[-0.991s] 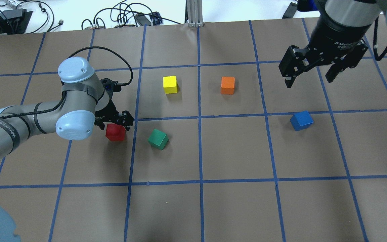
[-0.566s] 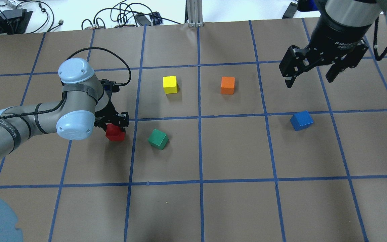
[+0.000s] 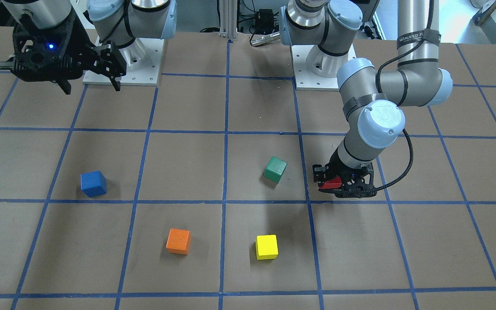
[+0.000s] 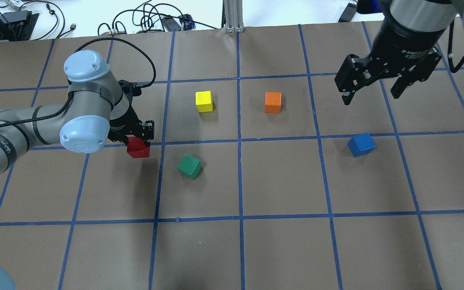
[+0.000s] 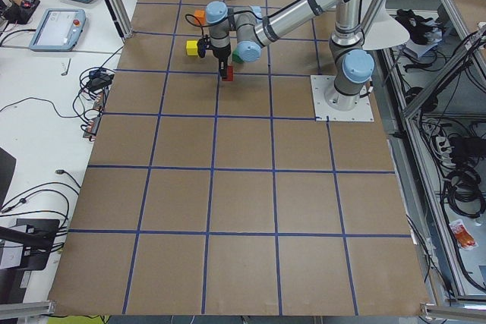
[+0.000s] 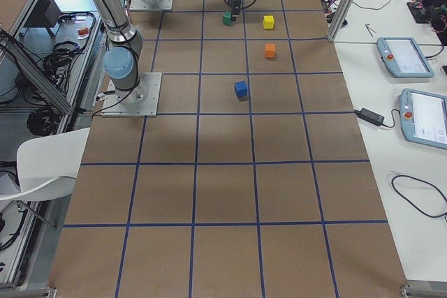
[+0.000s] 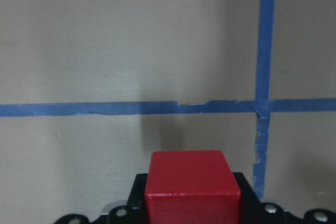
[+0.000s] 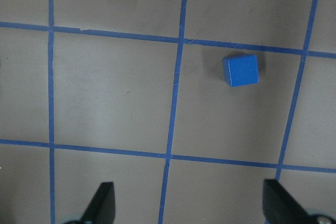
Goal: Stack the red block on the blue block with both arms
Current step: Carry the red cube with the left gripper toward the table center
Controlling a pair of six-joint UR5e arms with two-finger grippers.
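Matt red block [image 7: 192, 186], brown-paper table [image 4: 280, 181]

Table [image 4: 280, 249] brown-papered, blue tape grid [image 4: 240, 181]. White bench [image 6: 391, 137] alongside, two pendants [image 6: 403, 56] on it. White chair [image 6: 42, 165] beside table.

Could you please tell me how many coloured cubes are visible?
5: red block in the left end effector, green cube nearby, yellow cube and orange cube beyond, blue block on the robot's right. None looks hidden.

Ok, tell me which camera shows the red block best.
The left wrist-mounted view: the red block fills its lower centre, sharp and unobstructed. Overhead exterior shows it partly under the left gripper; front-facing shows only a red sliver; exterior left a tiny speck; the right wrist view misses it.
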